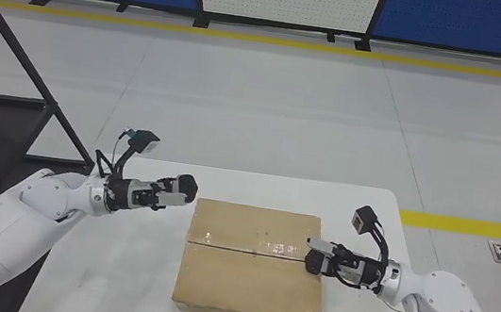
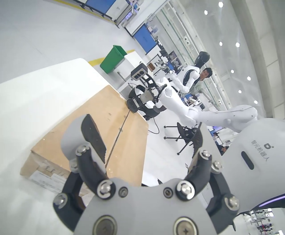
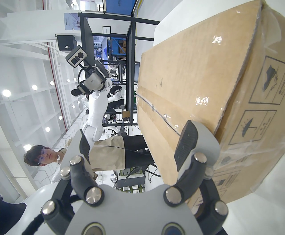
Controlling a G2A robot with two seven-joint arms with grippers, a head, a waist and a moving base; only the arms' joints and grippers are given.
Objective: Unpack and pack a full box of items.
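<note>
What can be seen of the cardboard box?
The cardboard box is brown corrugated board, closed, top flaps meeting at a glossy taped centre seam. One side bears printed handling symbols. It sits flat on the white table. The open right gripper is at one seam end, the open left gripper near a corner; contact is unclear.

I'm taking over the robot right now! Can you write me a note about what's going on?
The box sits on the table, flaps shut along its top seam.
The left gripper is open and empty, beside one end of the seam.
The right gripper is open and empty, at the other end.
Done: nothing unpacked yet.
Left: open the box, take the items out, pack them back.
</note>
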